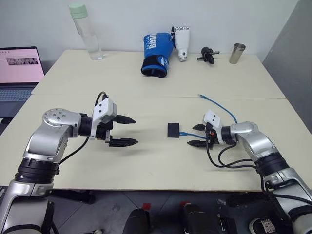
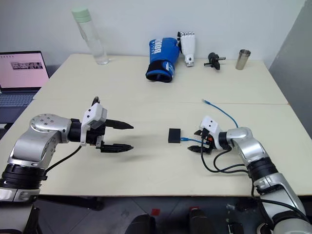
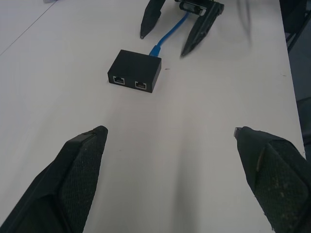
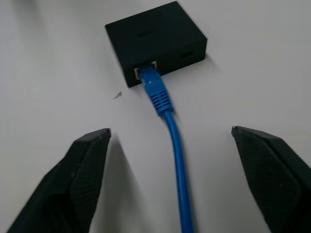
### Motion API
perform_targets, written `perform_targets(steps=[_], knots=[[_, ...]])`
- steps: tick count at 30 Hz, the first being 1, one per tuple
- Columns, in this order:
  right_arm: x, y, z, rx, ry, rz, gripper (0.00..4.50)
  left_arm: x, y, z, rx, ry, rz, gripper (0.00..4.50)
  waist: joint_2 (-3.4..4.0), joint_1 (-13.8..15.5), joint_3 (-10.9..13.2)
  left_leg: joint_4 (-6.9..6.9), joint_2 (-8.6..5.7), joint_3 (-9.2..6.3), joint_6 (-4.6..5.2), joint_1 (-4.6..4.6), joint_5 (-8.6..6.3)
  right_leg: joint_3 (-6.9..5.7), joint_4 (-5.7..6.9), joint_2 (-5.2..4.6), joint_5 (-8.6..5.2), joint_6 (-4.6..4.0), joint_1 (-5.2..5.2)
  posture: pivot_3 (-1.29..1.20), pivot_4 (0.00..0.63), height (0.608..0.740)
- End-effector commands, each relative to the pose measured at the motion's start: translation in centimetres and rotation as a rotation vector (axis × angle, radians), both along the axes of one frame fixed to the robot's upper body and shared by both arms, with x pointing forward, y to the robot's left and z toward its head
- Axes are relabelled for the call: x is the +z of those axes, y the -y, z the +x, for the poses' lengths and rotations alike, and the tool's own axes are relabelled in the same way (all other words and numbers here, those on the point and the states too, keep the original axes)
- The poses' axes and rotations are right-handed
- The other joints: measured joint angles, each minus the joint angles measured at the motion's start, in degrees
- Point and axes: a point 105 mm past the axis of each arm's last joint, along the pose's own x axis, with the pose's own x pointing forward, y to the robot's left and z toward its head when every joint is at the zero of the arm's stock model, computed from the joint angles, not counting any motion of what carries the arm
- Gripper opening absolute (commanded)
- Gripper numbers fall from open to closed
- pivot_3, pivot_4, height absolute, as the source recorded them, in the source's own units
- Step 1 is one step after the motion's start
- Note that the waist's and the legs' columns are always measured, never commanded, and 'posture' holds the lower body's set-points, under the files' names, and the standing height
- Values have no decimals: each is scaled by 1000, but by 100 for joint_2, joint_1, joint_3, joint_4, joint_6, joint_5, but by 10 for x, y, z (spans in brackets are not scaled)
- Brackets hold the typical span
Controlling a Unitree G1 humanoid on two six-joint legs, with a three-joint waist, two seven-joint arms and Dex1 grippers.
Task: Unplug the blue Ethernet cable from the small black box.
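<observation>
Pale cream table (image 1: 146,165), two tops butted together with a seam running across, set against a plain white wall; a grey panel stands at the far right. Surface matte, bare in the working area.

Back edge, well apart from the work: clear bottle (image 1: 87,33) with green cap, blue glove (image 1: 156,53), white robot hand (image 1: 183,43) just beside the glove, black gadget (image 1: 208,54), steel cup (image 1: 237,53). Open laptop (image 1: 17,73) on a separate desk at the left.

Box (image 1: 173,129) lies flat near the table's centre, between the two grippers. Cable (image 4: 167,116) is still plugged into the edge facing the right arm; plug boot seated in the port. From there the cord runs under the right gripper and curves away toward the back, free end lying loose on the table.

Right gripper (image 1: 201,135): fingers spread, low over the table, straddling the cord just behind the plug, not touching it. Judgement: lined up along the cord so that closing would pinch it just behind the boot.

Left gripper (image 1: 124,130): fingers spread wide, holding nothing, pointing at the box from the opposite side, near but apart. Its wrist view shows two empty ports on that face. Judgement: placed to brace the box, which looks light and would likely slide with the cable if pulled unheld.
</observation>
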Motion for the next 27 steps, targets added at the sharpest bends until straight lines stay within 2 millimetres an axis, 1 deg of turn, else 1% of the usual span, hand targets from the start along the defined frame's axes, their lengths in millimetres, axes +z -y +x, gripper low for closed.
perform_targets(steps=[1, 3, 4, 5, 8, 9, 10, 13, 14, 15, 18, 19, 22, 25, 27], knots=[[2, 3, 4, 2, 7, 2, 3245, 16, -1, -1, 0, 56, -9, 4500, 0, 1, 0, 0, 0, 0, 0, 0, 0, 0, 0, 0, 0, 0, 0, 0, 150, 740], [4, -2, 4, 16, 7, 13, 2807, 16, 0, 0, 1, 59, -9, 4500, 0, -1, 0, 0, 0, 0, 0, 0, 0, 1, 0, 0, 0, 0, 1, 0, 150, 740], [4, -3, 4, 23, 7, 16, 2661, 16, 0, 0, 1, 61, -9, 4500, 0, -4, 0, 0, 0, 1, 0, 0, 0, 1, 0, -1, 0, 0, 0, 0, 150, 740], [5, -6, 3, 38, 4, 16, 2351, 17, 0, 1, 0, 63, -9, 4500, 0, -11, 0, 0, 0, 1, 0, 0, 0, 1, 0, 0, 0, 0, 0, 0, 150, 740], [5, -10, -1, 75, 10, 10, 1707, 19, 1, 2, -2, 66, -10, 4500, 0, -17, 0, -1, 1, 0, 0, 0, 0, 0, 1, 1, -1, -1, -1, 0, 150, 740], [6, -12, -2, 81, 10, 17, 1483, 19, 1, 3, -2, 67, -11, 4500, 0, -19, 0, -1, 1, 0, 0, 0, 0, 0, 1, 1, -1, -1, -1, 0, 150, 740], [8, -14, -3, 90, 14, 24, 1169, 19, 2, 3, -2, 67, -12, 4500, 0, -20, 0, -1, 1, 1, 0, 0, 0, 1, 1, 0, -1, -1, -1, 0, 150, 740], [13, -20, -9, 122, 12, 50, 518, 19, 2, 3, -3, 65, -18, 4500, 0, -20, 0, -1, 1, 0, 0, -1, 0, 1, 2, 0, -1, -1, -2, 0, 150, 740], [14, -22, -11, 128, 11, 54, 172, 19, 3, 4, -3, 65, -19, 4500, 0, -20, 0, -2, 1, -1, 0, -1, 0, 0, 2, 0, -1, -1, -2, 0, 150, 740], [15, -23, -12, 131, 11, 56, 44, 19, 3, 4, -3, 65, -20, 4500, 0, -19, 0, -1, 1, -1, 0, -1, 0, 0, 2, 0, -1, -1, -2, 0, 150, 740], [21, -22, -14, 127, 24, 58, 44, 19, 4, 6, -4, 67, -22, 4500, 0, -19, 0, -1, 0, 0, 0, -1, 0, 0, 2, 0, -1, -1, -2, 0, 150, 740], [26, -20, -12, 111, 42, 59, 44, 19, 4, 7, -4, 67, -24, 4500, 0, -18, 0, -1, 0, -1, 0, -1, 0, -1, 2, 0, -1, -1, -2, 0, 150, 740], [49, -13, -10, 78, 97, 79, 44, 19, 4, 8, 0, 63, -31, 4500, 1, -11, 1, -1, 0, -1, 0, -2, 0, -1, 2, 0, -1, -1, -2, 0, 150, 740], [84, -3, -14, 63, 185, 89, 44, 19, 2, 9, 15, 43, -53, 4500, 2, 2, 1, -1, -1, -1, 0, -3, 0, -1, 1, -1, -1, -1, -4, 0, 150, 740], [105, 3, -19, 61, 239, 83, 44, 24, 2, 10, 29, 20, -96, 4500, 2, 16, 1, -2, -1, -1, 0, -4, 0, -2, 1, -1, -1, -1, -4, 0, 150, 740]])
